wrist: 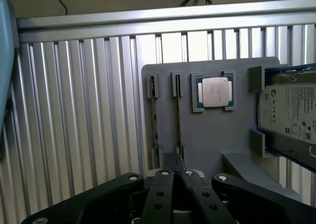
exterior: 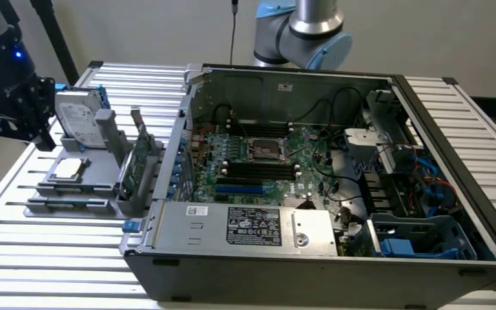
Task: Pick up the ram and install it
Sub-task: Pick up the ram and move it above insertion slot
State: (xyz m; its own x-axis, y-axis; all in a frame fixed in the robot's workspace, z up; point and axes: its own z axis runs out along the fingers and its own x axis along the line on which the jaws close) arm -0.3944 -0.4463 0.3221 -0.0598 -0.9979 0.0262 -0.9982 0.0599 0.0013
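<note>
I'm hovering my end effector (wrist: 174, 158), pinched together, by the ram (wrist: 178, 120). Looks light, stiff, fragile, so I'm thinking grab the edges.

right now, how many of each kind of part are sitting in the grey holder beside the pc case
ram sticks: 2
processor: 1
hard drive: 1
expansion card: 1
total: 5
</note>
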